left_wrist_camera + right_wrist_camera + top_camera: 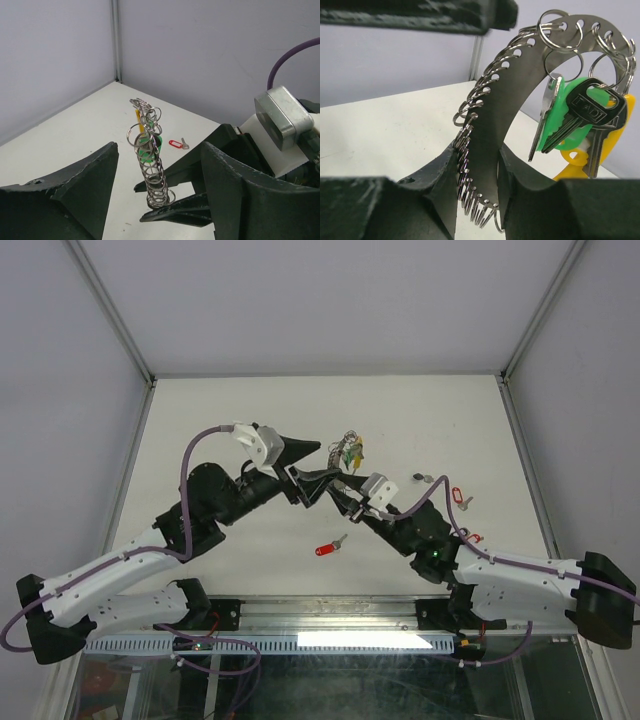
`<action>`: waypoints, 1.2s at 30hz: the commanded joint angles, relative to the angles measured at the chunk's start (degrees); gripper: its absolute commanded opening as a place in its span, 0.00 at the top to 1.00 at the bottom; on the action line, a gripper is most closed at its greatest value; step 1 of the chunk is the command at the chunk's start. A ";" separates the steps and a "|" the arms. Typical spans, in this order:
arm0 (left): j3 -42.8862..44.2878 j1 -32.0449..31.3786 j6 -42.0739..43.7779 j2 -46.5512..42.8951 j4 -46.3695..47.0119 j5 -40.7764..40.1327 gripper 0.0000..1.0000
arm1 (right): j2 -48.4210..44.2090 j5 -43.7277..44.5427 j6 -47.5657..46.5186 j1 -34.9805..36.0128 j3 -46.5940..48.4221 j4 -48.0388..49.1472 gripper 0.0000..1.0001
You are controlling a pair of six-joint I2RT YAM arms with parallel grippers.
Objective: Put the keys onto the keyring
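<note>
Steel keyring [485,130], a flat curved band punched with holes, each hole carrying a small split ring, stands upright near the middle of the white table [220,420]. The right gripper [479,180] grips it at the lower end. Its two dark fingers [432,190] are closed against the flat faces of the band, as the right wrist view shows.

Three keys hang from split rings at the top of the band, toward 3 o'clock in that view. One is a key with a green tag [570,125]. Just beneath it is a key with a yellow tag [580,160]. The keys overlap, and all are clear of the table.

The left gripper [308,449] hovers at 9 o'clock of the keyring in the top view, pointing toward it. In the left wrist view its fingers [75,200] stand wide apart and hold nothing. The keyring rises in the gap between them, touching neither.

Loose keys lie on the table in the top view:
- A key with a red tag [330,548] is at 6 o'clock of the keyring, well apart from it.
- A second red-tagged key [459,496] is toward 4 o'clock, beyond the right arm's cable.
- A small dark key [420,477] is near the second red-tagged key, at 10 o'clock of it.
</note>
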 commanded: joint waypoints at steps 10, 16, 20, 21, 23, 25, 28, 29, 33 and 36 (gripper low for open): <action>-2.33 -0.69 -1.97 3.58 5.33 -3.26 0.46 | 0.28 0.33 -1.03 -0.08 4.66 6.09 1.00; -3.04 -0.73 -1.92 4.73 6.18 -4.19 0.60 | 0.62 -0.98 0.28 -0.06 5.26 7.23 1.00; -2.72 -0.70 -1.42 5.44 6.74 -5.24 0.70 | 0.79 -1.80 1.36 -0.05 5.40 7.54 1.00; -2.59 -0.69 -1.43 5.53 6.86 -5.44 0.73 | 0.81 -1.92 1.60 -0.06 5.43 7.66 1.00; -2.37 -0.69 -1.32 5.71 7.14 -5.86 0.80 | 0.97 -2.10 2.01 -0.06 5.34 7.84 1.00; -2.22 -0.69 -1.30 5.86 7.21 -6.11 0.95 | 1.08 -2.25 2.41 -0.06 5.26 7.89 1.00; -1.92 -0.69 -0.93 5.83 7.23 -6.12 1.00 | 0.64 -2.30 3.15 -0.05 4.93 7.89 0.96; -1.91 -0.69 -0.67 5.75 7.26 -6.27 1.00 | 0.33 -2.32 3.37 -0.06 4.73 7.75 0.93; -1.60 -0.69 0.45 5.18 6.25 -7.60 1.00 | -2.34 -3.53 4.95 0.01 4.53 3.32 0.72; -1.24 -0.74 1.66 4.67 5.05 -9.12 1.00 | -5.98 -4.70 6.74 -0.04 3.83 -2.39 0.60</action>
